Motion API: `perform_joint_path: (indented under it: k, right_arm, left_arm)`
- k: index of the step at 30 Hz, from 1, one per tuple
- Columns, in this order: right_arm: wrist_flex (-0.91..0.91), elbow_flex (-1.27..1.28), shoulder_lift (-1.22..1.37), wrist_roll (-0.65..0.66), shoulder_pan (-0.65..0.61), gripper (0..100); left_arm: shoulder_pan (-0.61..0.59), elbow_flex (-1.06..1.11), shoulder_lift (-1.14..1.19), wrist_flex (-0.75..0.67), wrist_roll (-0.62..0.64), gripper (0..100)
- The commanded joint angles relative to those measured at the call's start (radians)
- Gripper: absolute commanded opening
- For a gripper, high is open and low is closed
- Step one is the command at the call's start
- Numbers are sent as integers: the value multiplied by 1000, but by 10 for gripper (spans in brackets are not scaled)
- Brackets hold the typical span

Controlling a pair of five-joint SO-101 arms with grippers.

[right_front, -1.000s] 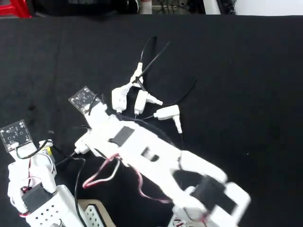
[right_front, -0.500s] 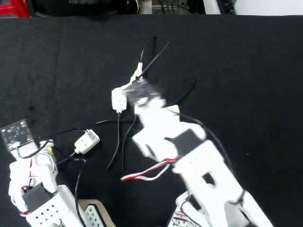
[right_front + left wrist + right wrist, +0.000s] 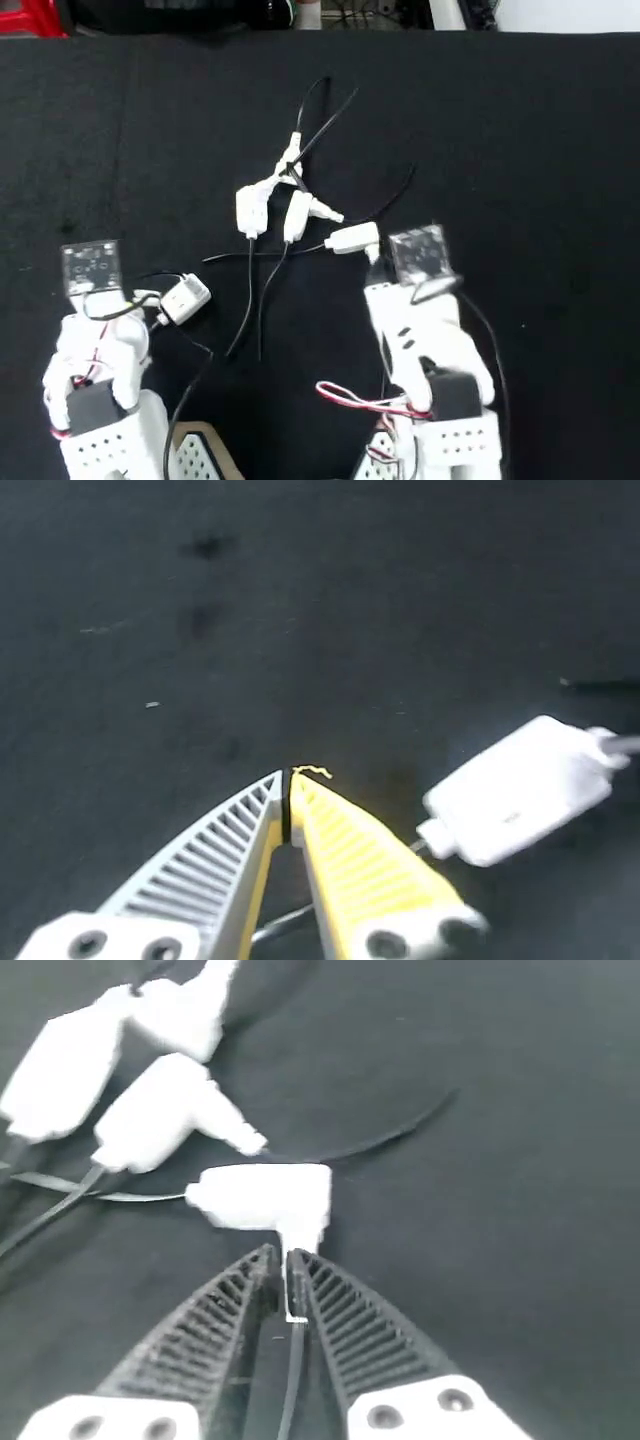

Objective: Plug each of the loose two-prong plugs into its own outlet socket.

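Progress is judged early: no plug is seen seated in any socket. Five white connector pieces are counted on the black table [image 3: 540, 140], all loose, lying apart or merely side by side. Which are plugs and which are sockets cannot be told, as no prongs or slots are made out.

- Angled plug [image 3: 262, 1196]: laid flat just ahead of the right gripper [image 3: 287, 1262]. The fingers are drawn together on nothing, above its short white cord stub, with the black cord running back below them. No grip is judged made; no lift is apparent.
- Stubby connector, slim connector and a small one: just beside each other, near the angled plug.
- Boxy connector [image 3: 520, 792]: at rest just beside the left gripper [image 3: 288, 785], untouched. That gripper's fingers are pressed together with nothing between them.

Left to do, by this reading: every pairing. The angled plug must be gripped, turned, carried to its mate and pressed home, and the mate probably has to be steadied by the other arm.

Obstacles noted: black cords [image 3: 250, 300] are crossed through the middle between the cluster and the boxy connector, so neighbouring pieces are likely to be dragged when one is pulled. A red-and-white wire loop [image 3: 350, 398] hangs at the right arm's base, near the table.
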Motion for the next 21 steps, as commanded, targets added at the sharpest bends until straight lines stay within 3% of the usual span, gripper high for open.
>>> perform_joint_path:
  k: [1,6,13,21]
  right_arm:
    - [48,51,-110,5,38,11]
    - [83,54,-67,12,46,11]
    - [370,54,-68,15,46,11]
    - [367,54,-73,14,43,11]
  left_arm:
    - [99,16,-3,-17,5,28]
    - [147,42,-3,-20,-3,29]
    - [157,93,-3,-26,-3,29]
    - [157,104,-3,-26,-3,29]
